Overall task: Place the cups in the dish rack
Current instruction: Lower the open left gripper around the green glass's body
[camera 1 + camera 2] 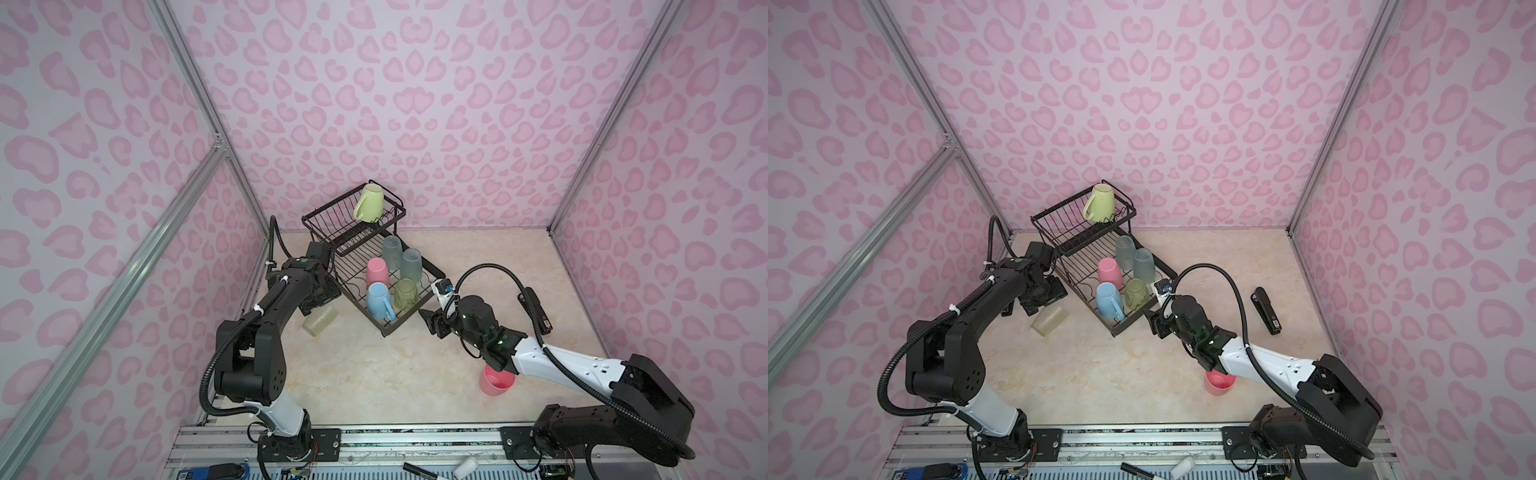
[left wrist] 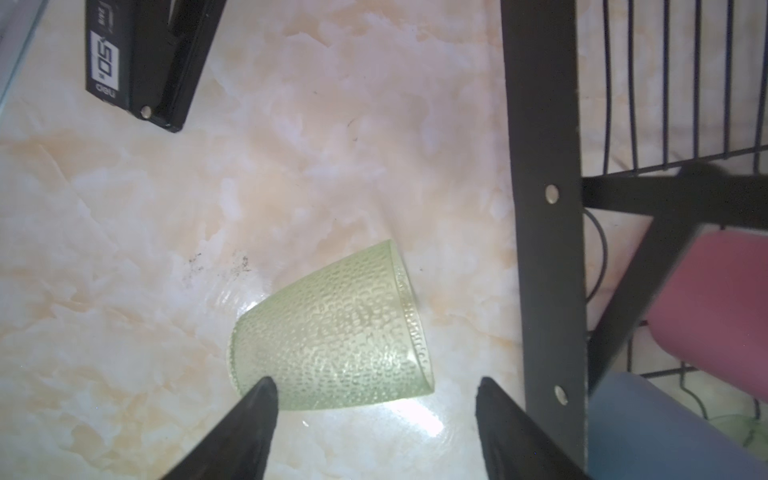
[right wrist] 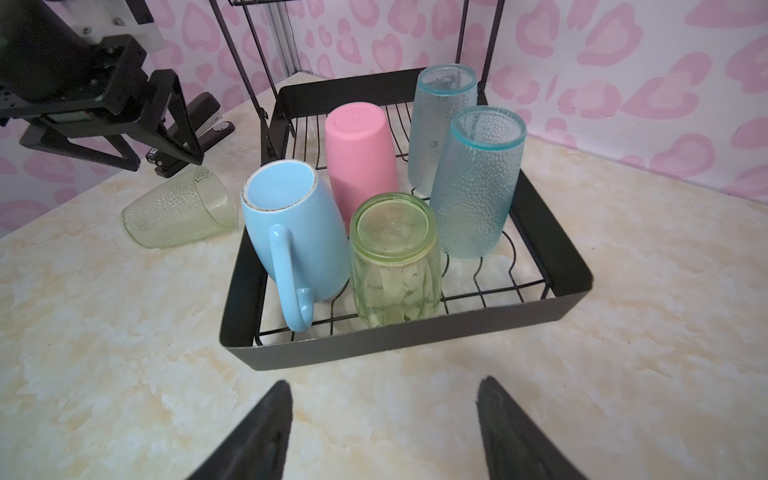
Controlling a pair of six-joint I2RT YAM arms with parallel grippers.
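The black wire dish rack (image 3: pixel 415 343) stands at the back of the table. Its lower tray holds two blue-grey tumblers (image 1: pixel 392 252), a pink cup (image 1: pixel 377 271), a light-blue mug (image 1: pixel 377 300) and a green tumbler (image 1: pixel 405 293), all upside down. A lime mug (image 1: pixel 369 203) leans in the upper basket. Another green tumbler (image 2: pixel 332 332) lies on its side on the table left of the rack. My left gripper (image 2: pixel 376 380) hovers open just above it, one finger over its base. My right gripper (image 3: pixel 384 380) is open and empty before the tray's front wall. A second pink cup (image 1: pixel 496 382) stands upright, partly under my right forearm.
A black stapler (image 1: pixel 538 309) lies on the table right of the rack. Another stapler (image 2: pixel 141 62) lies left of the rack, beyond the fallen tumbler. A marker (image 1: pixel 419 469) rests on the front rail. Pink patterned walls close in three sides.
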